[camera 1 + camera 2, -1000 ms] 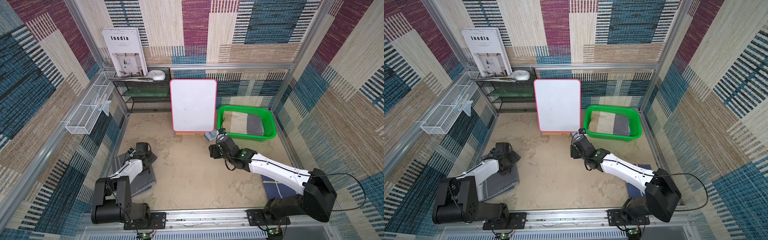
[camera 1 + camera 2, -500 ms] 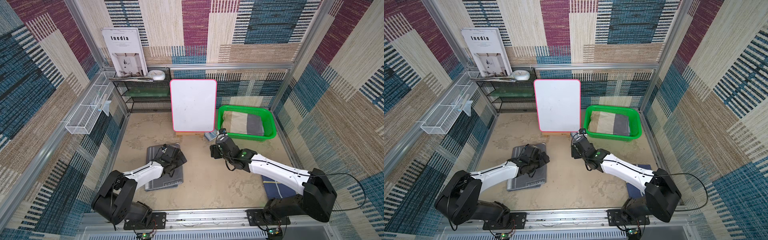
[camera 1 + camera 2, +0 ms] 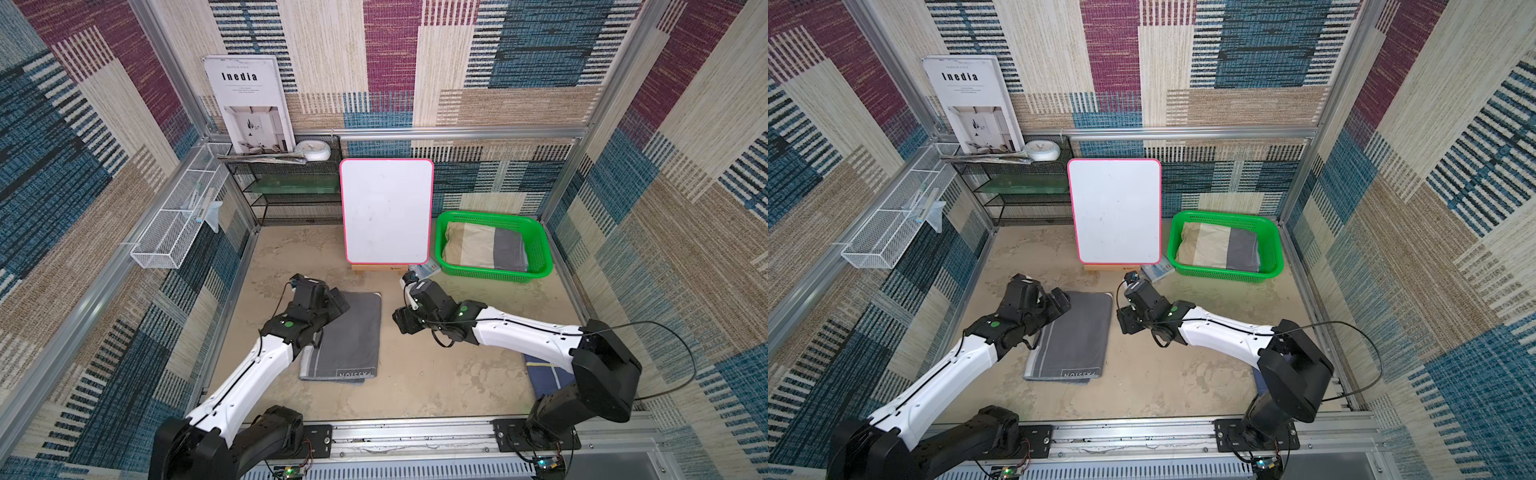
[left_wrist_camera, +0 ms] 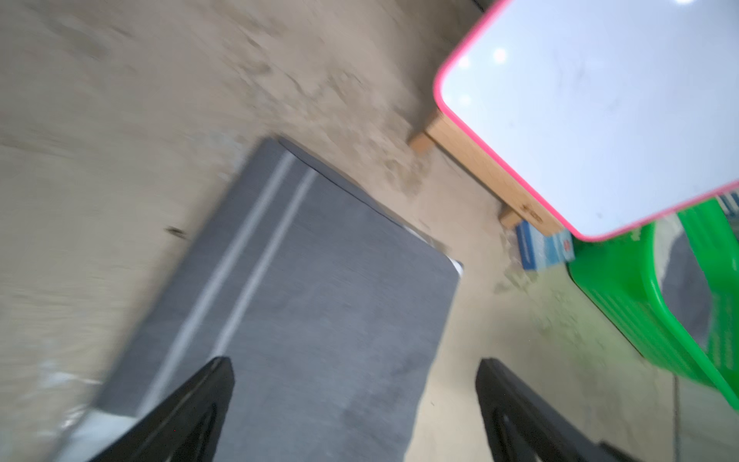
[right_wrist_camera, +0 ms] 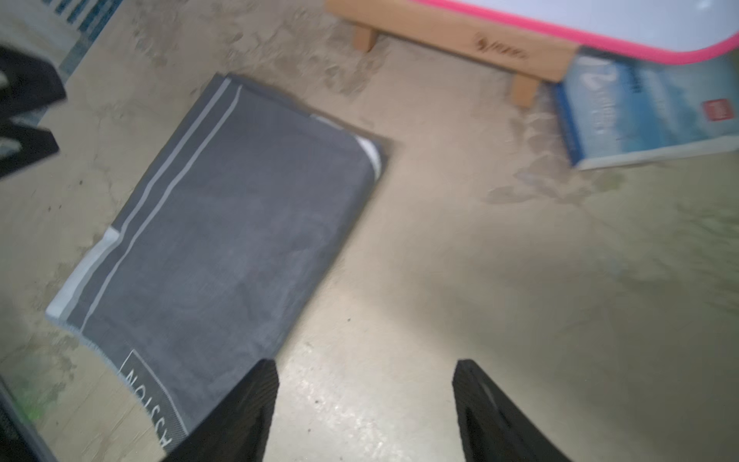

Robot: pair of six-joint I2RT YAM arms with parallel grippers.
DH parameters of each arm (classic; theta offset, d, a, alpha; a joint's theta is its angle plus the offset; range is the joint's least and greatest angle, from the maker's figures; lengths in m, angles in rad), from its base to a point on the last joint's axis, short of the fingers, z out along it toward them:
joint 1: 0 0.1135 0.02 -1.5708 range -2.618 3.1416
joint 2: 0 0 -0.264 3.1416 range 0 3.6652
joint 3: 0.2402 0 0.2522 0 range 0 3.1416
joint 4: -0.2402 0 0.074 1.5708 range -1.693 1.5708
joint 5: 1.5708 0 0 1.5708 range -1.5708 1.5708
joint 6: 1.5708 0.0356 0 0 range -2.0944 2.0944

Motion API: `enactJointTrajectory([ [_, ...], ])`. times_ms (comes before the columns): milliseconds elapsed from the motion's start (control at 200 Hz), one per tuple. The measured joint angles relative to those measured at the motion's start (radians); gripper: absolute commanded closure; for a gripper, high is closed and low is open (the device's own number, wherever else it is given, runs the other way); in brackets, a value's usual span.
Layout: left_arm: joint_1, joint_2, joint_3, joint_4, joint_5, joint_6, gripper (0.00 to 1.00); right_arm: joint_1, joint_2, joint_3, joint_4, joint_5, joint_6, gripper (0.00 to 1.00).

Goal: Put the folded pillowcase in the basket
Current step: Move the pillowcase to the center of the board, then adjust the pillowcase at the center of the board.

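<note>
The folded pillowcase (image 3: 347, 336) (image 3: 1077, 336) is a grey cloth with pale stripes, lying flat on the sandy floor left of centre. My left gripper (image 3: 334, 303) (image 4: 356, 368) hangs open just above its far left part, holding nothing. In the left wrist view one fingertip is over the cloth (image 4: 320, 300) and one over bare floor. My right gripper (image 3: 402, 325) (image 5: 366, 370) stands open over bare floor, just right of the pillowcase (image 5: 224, 248). The green basket (image 3: 490, 275) (image 3: 1225, 275) (image 4: 624, 296) sits at the far right, with a folded beige and grey cloth inside.
A pink-rimmed whiteboard (image 3: 386, 212) on a wooden stand rises between the pillowcase and the basket. A blue box (image 3: 426, 270) (image 5: 648, 108) lies at its foot. A black wire shelf (image 3: 291, 195) and a white wire tray (image 3: 174, 224) line the far left. A blue cloth (image 3: 548, 374) lies under the right arm.
My left arm has swung from the left wall toward the middle, and the pillowcase has moved that way with it. The right arm has moved a little toward the pillowcase and down.
</note>
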Motion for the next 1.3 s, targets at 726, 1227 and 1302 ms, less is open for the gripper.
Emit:
enactJointTrajectory([
  [726, 0.044, -0.519, -0.231, -0.129, -0.286, 0.036, 0.01, 0.265, 0.505, 0.495, -0.243, 0.138, -0.244, 0.24],
  [1227, 0.046, -0.216, -0.194, -0.068, -0.175, -0.01, 0.01, 0.23, 0.34, 0.217, -0.217, 0.303, -0.247, 0.19],
  [1302, 0.046, -0.159, -0.169, -0.05, -0.13, -0.011, 0.01, 0.182, 0.265, 0.138, -0.22, 0.351, -0.216, 0.19],
])
